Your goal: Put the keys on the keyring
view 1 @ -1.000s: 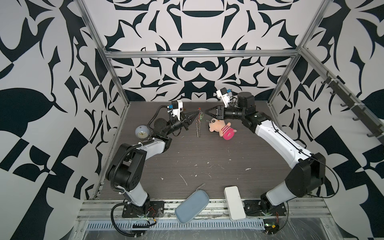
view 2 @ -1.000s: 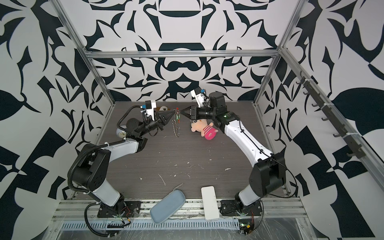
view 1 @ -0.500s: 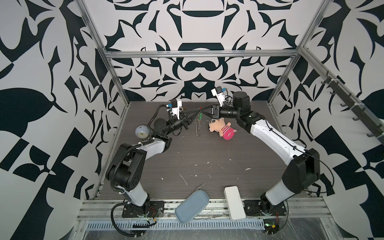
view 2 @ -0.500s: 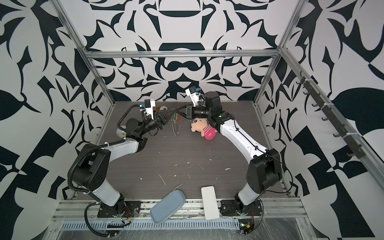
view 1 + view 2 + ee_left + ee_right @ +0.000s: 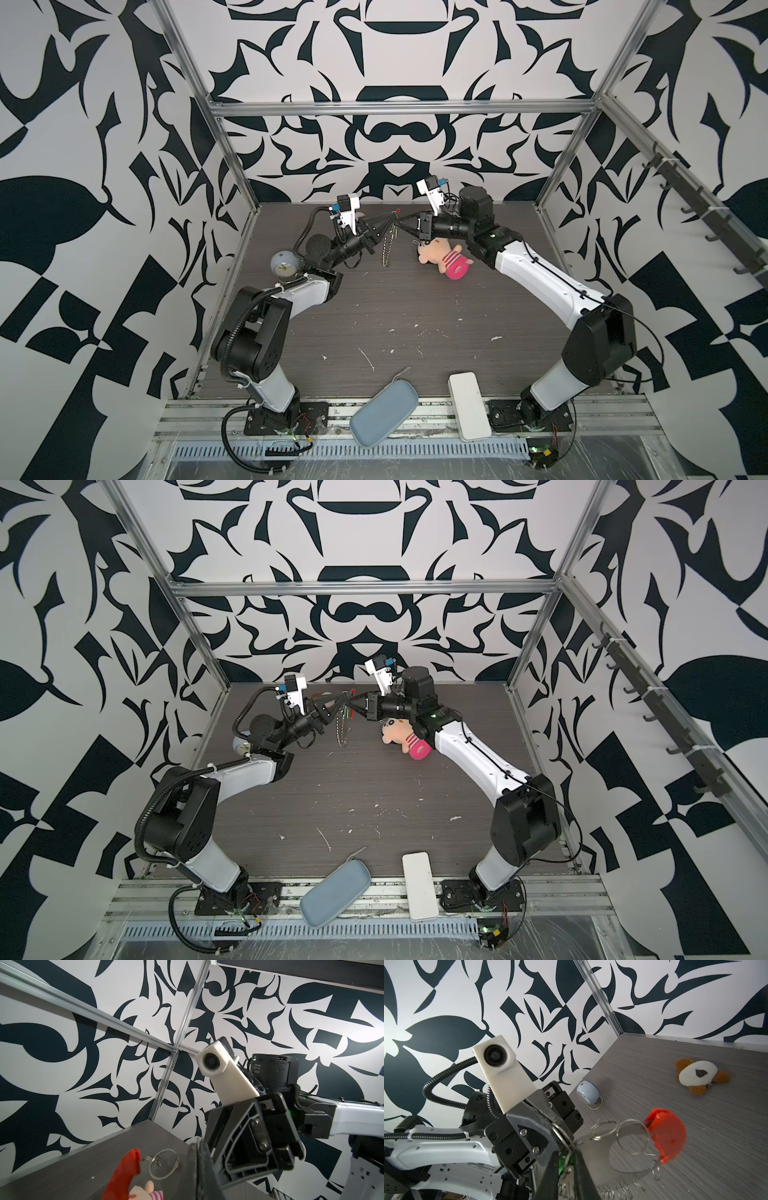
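The keyring hangs in the air at the back of the table. It shows a red curved segment [image 5: 664, 1138], silver rings [image 5: 632, 1139] and a dangling chain [image 5: 387, 249] [image 5: 341, 729]. My left gripper [image 5: 390, 217] [image 5: 346, 696] [image 5: 197, 1144] is shut on one of the silver rings. My right gripper [image 5: 397, 226] [image 5: 354, 708] [image 5: 566, 1155] meets it tip to tip from the right. It is still part open around the keys [image 5: 563, 1164], a small green piece with a metal end between its fingers, right against the held ring.
A pink-striped plush doll [image 5: 444, 259] lies under the right wrist. A blue-grey ball with a ring [image 5: 284, 264] sits at the far left and a brown-and-white plush [image 5: 697, 1076] near the back wall. A grey-blue case [image 5: 384, 409] and a white box [image 5: 469, 405] lie at the front edge.
The right arm has swung left, bringing its gripper tip up against the left gripper's tip and the keyring. The left arm has hardly moved.
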Controlling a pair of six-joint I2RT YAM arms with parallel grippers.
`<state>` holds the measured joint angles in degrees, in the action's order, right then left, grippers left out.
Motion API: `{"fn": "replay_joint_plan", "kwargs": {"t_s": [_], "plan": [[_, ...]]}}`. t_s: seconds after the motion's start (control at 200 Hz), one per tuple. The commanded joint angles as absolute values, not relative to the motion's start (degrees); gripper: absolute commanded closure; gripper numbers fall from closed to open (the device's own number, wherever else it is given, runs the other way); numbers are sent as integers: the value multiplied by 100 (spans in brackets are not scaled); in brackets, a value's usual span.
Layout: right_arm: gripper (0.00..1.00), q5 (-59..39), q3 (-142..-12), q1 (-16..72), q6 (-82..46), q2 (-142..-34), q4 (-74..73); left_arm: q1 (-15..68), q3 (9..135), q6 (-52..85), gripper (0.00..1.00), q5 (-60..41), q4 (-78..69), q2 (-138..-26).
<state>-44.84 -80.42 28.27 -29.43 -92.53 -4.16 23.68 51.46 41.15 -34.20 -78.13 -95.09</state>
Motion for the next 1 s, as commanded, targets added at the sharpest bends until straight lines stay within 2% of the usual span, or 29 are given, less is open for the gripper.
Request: {"fn": "replay_joint_plan", "kwargs": {"t_s": [0.0,0.14,0.39,0.61,0.995], "plan": [[78,-4585,-7994,2967,-2804,-9034,-321,2463,5415,4205,100,-3310,-8256,-9403],[72,-4422,-7902,2678,-2666,-8648,-10,2467,5340,4196,100,-3339,-8261,-9360],[69,-4433,-7997,2279,-2648,-8387,42,2468,5326,4272,100,-3471,-8261,-9346],[78,-4985,-8286,2294,-3248,-8826,-658,2468,5362,4429,100,-3629,-8256,-9345],[79,-5197,-8209,2441,-3567,-9040,-1246,2468,5502,4574,100,-3577,-8257,-9382]]}}
